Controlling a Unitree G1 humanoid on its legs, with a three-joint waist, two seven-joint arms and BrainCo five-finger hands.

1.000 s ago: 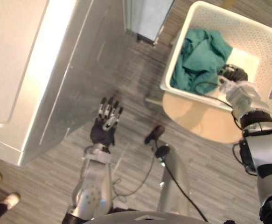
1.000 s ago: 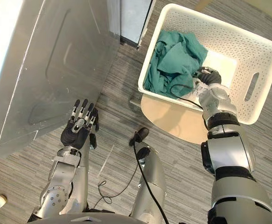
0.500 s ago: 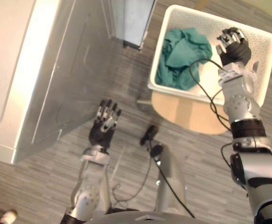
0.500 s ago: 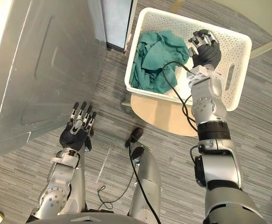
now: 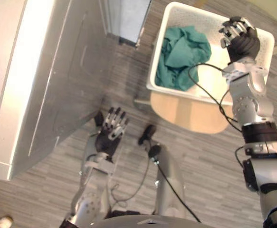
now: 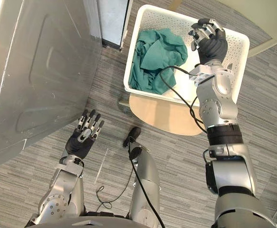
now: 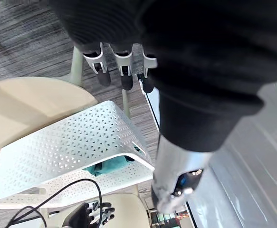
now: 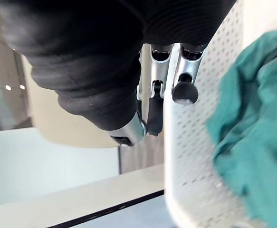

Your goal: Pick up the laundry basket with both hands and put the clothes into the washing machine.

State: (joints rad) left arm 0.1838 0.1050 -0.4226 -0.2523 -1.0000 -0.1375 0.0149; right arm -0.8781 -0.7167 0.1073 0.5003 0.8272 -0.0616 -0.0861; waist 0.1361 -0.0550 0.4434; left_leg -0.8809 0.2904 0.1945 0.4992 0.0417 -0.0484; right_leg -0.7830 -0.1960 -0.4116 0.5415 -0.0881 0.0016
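Right hand: raised over white perforated plastic laundry basket, fingers curled, nothing held.
Left hand: held low, fingers spread straight.

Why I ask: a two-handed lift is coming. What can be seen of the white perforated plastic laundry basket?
The white perforated plastic laundry basket is rectangular and open-topped, its walls dotted with small holes. It stands upright on a round pale wooden stool. Crumpled teal cloth fills its left half; the rest is bare. The right hand is at its far right rim; contact cannot be told.
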